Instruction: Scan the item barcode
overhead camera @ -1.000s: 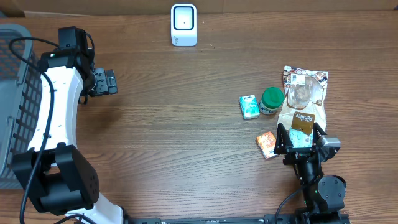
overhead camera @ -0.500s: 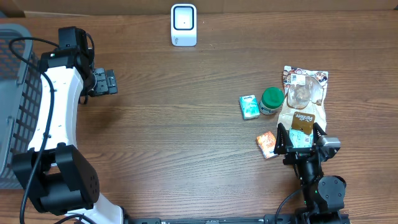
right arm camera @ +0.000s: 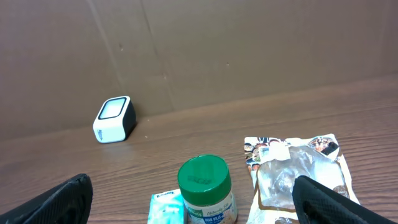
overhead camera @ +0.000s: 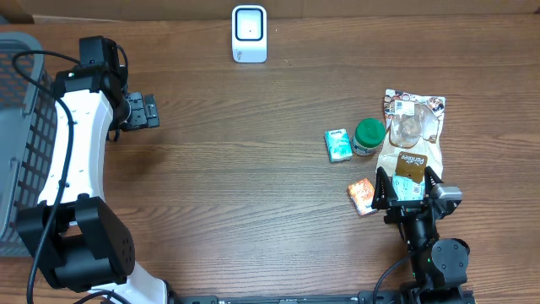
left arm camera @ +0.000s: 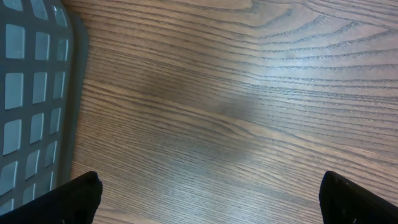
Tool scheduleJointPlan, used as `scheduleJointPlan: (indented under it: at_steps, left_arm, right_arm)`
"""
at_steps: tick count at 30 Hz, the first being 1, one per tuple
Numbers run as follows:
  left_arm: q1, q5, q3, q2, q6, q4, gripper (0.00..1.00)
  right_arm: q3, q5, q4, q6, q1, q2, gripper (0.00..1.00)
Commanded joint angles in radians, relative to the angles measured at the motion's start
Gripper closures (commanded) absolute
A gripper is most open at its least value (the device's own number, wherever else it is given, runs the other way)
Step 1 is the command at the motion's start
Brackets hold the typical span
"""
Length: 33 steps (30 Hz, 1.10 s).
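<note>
The right gripper (overhead camera: 407, 187) stands with its jaws spread wide, one finger on each side of the near end of the brown-and-clear snack bag (overhead camera: 411, 135), which lies flat on the wooden table (overhead camera: 253, 186). Whether the fingers touch the bag I cannot tell. Just ahead of its left finger is the green-lidded jar (right arm camera: 206, 186), with the small teal box (overhead camera: 338, 144) touching the jar; the small orange packet (overhead camera: 361, 196) lies just outside that finger. The white barcode scanner (right arm camera: 114, 119) sits far ahead. The left gripper (overhead camera: 154, 111) is also wide open over bare wood, holding nothing, with the grey plastic basket (left arm camera: 31, 93) off to one side.
</note>
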<state>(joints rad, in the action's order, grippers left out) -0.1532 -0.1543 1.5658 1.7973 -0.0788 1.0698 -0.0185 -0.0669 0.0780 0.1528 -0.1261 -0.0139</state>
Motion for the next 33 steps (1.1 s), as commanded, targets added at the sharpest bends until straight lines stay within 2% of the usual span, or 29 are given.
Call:
scheduleJointPlan:
  at_steps: [1,17,23,25,28,33]
  left_arm:
    - [0.003,-0.002,0.006,-0.037,-0.003,-0.001,0.01]
    - [0.03,-0.002,0.004,-0.483,-0.004,-0.001,0.0]
    - [0.03,-0.002,-0.114,-0.634,-0.004,-0.02,0.0]
    - [0.03,-0.007,-0.232,-0.705,-0.003,-0.098,0.0]
    - [0.03,0.018,-0.454,-0.833,-0.01,-0.32,0.0]
    - [0.031,0.172,-0.871,-1.123,-0.015,-0.786,0.0]
  right_arm:
    - [0.011,-0.01,-0.004,-0.005,-0.006,0.011,0.0]
    - [0.011,-0.01,-0.004,-0.005,-0.006,0.011,0.0]
    - [0.011,-0.011,-0.004,-0.004,-0.006,0.011,0.0]
    - [0.011,-0.01,-0.004,-0.005,-0.006,0.011,0.0]
    - [0.011,-0.011,-0.004,-0.004,-0.006,0.011,0.0]
    - [0.011,-0.011,-0.004,-0.005,-0.006,0.011,0.0]
